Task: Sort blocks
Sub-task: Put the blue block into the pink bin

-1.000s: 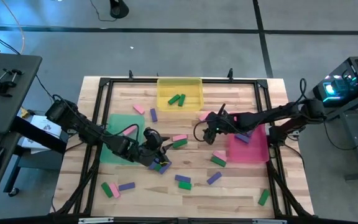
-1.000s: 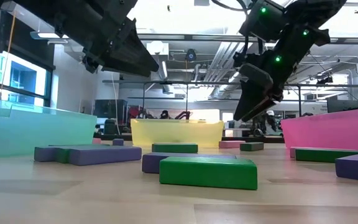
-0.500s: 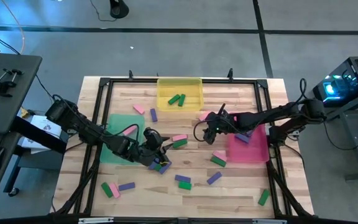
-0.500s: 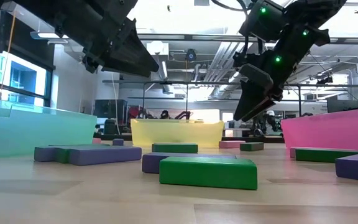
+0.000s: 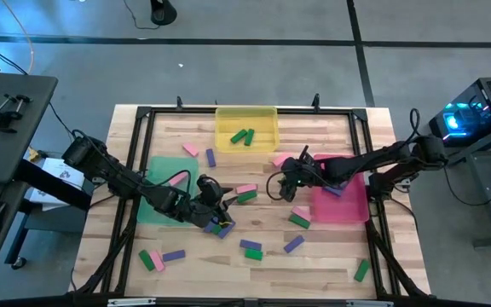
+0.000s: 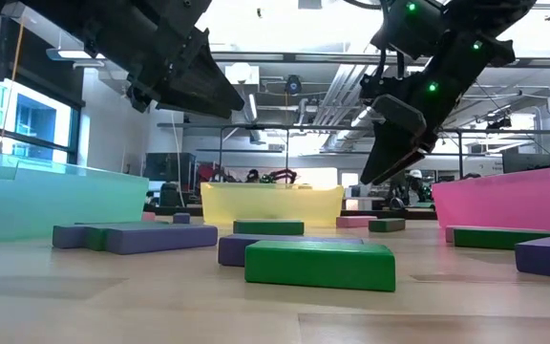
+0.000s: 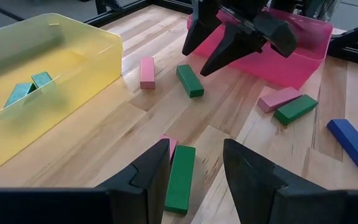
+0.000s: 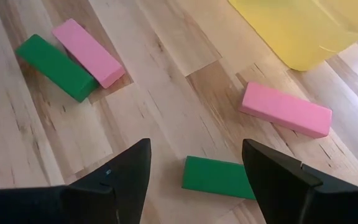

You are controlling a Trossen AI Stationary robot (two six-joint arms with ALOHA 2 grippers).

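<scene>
Right gripper point(image 5: 285, 182) spread, empty, above green block point(image 8: 218, 177) at table centre. Left gripper point(image 5: 215, 213) spread at 7 o'clock over purple block point(image 5: 223, 228). Other blocks scattered; two in yellow tray point(image 5: 225, 112) at 12 o'clock.

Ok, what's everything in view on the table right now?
yellow tray: one, yellow, far middle of the table.
green tray: one, green, left side.
pink tray: one, pink, right side.
blocks in yellow tray: two, green.
block in pink tray: one, purple.
loose blocks: over a dozen, pink, green, purple, scattered.
left hand: one, dark, open, low by green tray.
right hand: one, dark, open, beside pink tray.
</scene>
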